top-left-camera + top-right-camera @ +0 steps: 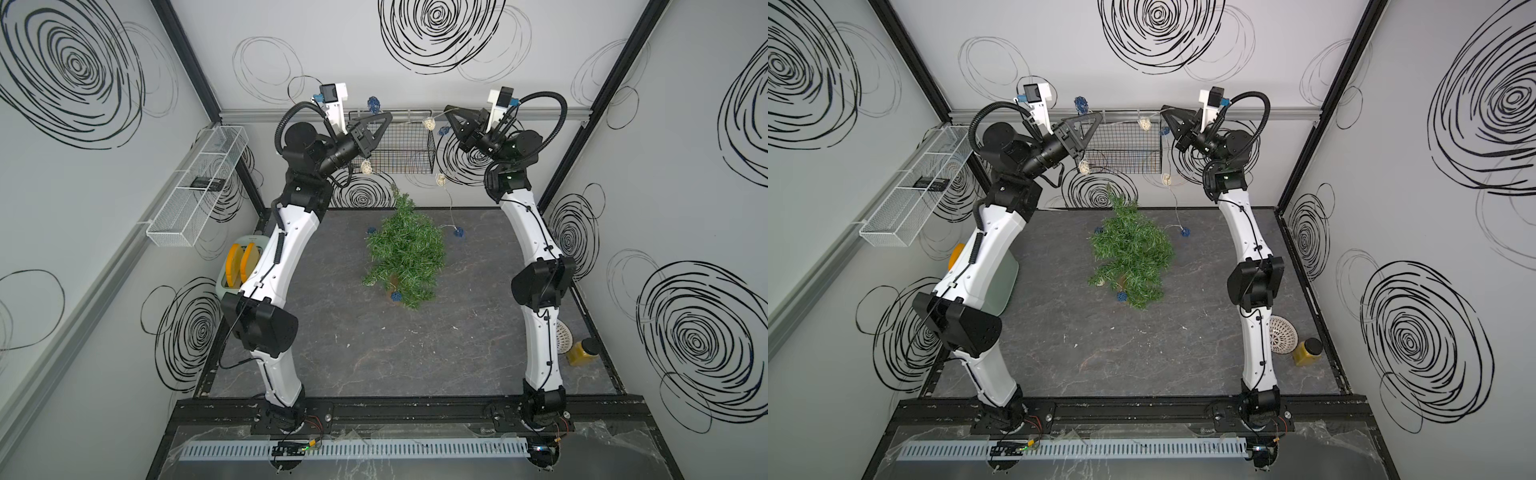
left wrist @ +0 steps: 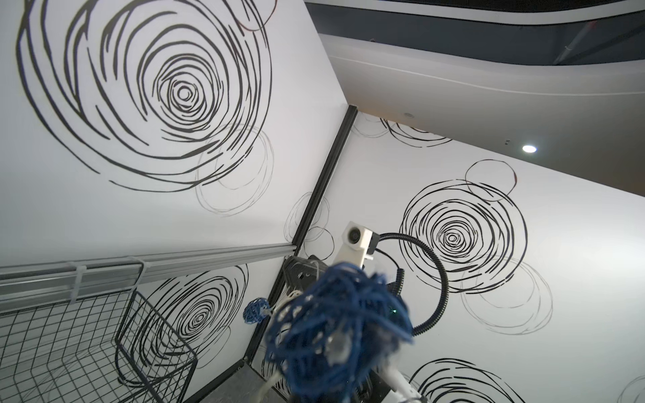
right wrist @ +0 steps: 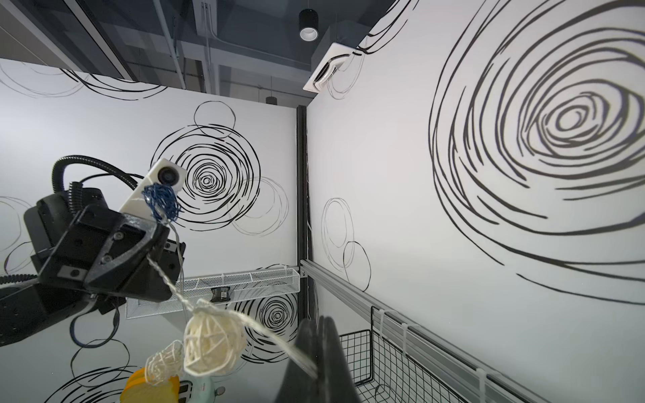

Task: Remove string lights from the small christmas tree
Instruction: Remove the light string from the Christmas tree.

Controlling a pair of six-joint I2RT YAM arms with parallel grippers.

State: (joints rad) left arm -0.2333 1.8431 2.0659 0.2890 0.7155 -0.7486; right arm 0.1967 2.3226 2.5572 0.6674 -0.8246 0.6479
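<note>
Two claws high above worktop [image 1: 478,332] rear edge: left claw [image 1: 387,117], right claw [image 1: 448,111], both clamped on string lights [image 1: 428,123]. From right claw, strand drops down-forward to small christmas tree [image 1: 405,249], centre-rear of worktop; remainder lodged in branches. Right arm nearer.

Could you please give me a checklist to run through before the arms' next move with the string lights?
1. Left gripper shut on the string lights: ok.
2. Right gripper shut on the wire: ok.
3. Strand off the small christmas tree: not ok; a blue ball sits by its base.
4. Strand clear of the wire basket: cannot tell.
5. Tree upright: ok.
</note>
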